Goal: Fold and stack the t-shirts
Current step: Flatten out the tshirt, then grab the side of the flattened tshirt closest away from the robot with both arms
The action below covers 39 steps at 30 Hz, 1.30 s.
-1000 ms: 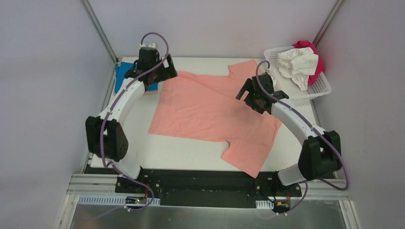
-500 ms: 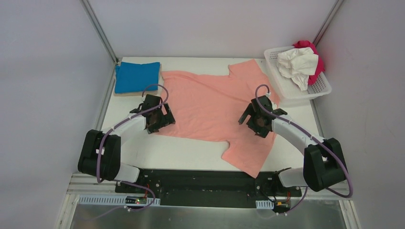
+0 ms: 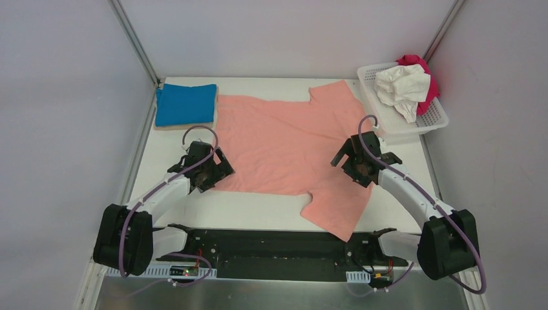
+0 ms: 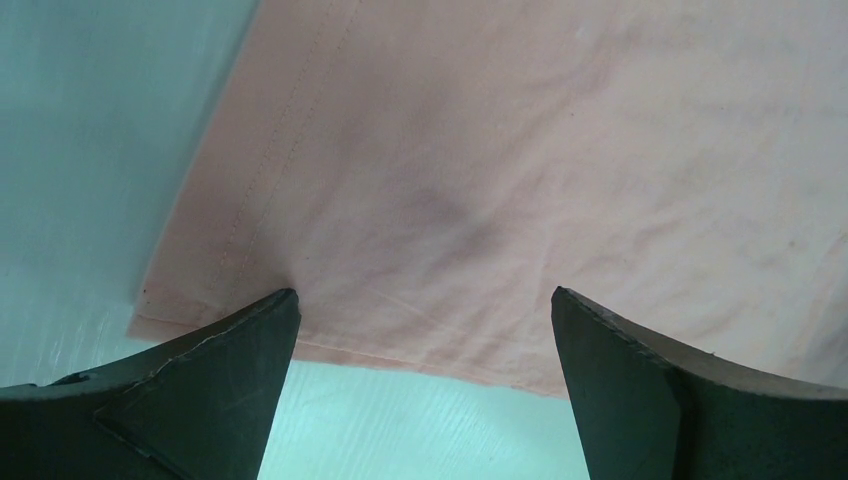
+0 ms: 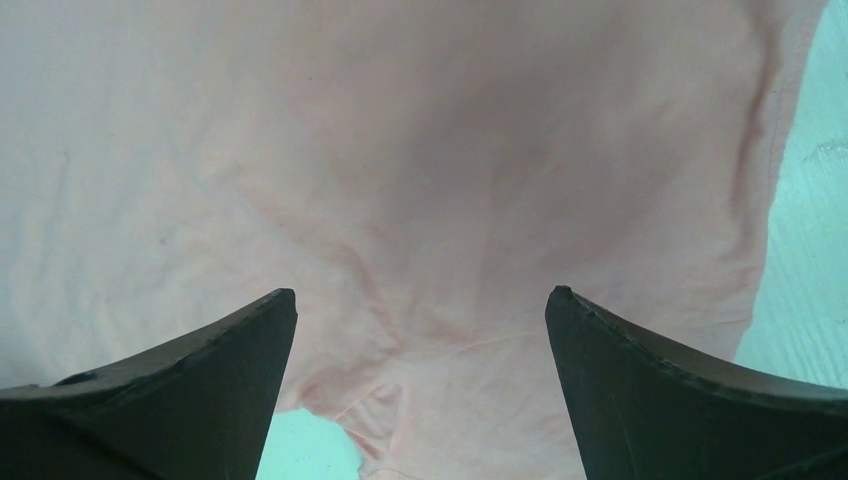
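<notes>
Status, please: where does the pink shirt (image 3: 284, 145) lie?

You have it spread flat across the middle of the table (image 3: 187, 206), hem to your left. One sleeve reaches the far right, just beside the basket (image 3: 434, 119), and the other points at the near edge.

And my left gripper (image 3: 210, 169)?

Your left gripper hangs low over the near left corner of the hem, fingers spread wide with nothing between them. In the left wrist view that stitched corner shows left of the gap, with bare table to its left and below it. Whether the fingertips touch the cloth, you cannot tell.

The right gripper (image 3: 354, 161)?

It is also spread wide and empty, over the right side of the pink shirt, between the two sleeves. Its wrist view shows wrinkled pink cloth under the fingers and a strip of table at the right edge.

What about the other shirts?

Your blue shirt (image 3: 186, 104) sits folded on the thin tan board (image 3: 184, 126) in the far left corner, just beside the pink one's far left corner. The white shirt (image 3: 402, 87) lies crumpled in the basket, on top of the magenta shirt (image 3: 420, 68), which shows behind and beside it.
</notes>
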{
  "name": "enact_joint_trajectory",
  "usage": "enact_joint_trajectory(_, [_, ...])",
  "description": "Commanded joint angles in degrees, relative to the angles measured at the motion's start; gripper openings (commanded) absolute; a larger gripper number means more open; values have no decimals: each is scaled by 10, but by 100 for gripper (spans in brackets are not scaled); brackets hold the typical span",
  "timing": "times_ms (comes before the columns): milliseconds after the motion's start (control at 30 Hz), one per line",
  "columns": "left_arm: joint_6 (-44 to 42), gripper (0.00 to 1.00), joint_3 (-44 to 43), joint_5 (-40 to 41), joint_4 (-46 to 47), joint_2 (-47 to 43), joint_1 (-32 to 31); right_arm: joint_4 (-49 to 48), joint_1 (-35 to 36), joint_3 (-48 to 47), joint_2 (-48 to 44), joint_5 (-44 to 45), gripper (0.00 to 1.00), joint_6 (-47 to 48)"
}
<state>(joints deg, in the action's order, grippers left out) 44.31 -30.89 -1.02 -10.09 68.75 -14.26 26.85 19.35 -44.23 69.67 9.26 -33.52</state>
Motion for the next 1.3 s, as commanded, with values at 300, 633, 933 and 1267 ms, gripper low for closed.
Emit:
enact_joint_trajectory(300, [8,99,-33,75,-231,-105,-9,84,-20,-20,-72,-42,100,66])
enact_joint_trajectory(633, [159,99,-36,246,-392,-212,-7,220,152,-36,-90,47,99,0])
enact_joint_trajectory(933, [199,80,30,210,-304,-219,3,262,212,59,-142,12,97,-81])
enact_joint_trajectory(1267, [215,60,60,199,-186,-113,7,274,285,90,-121,-10,86,-146])
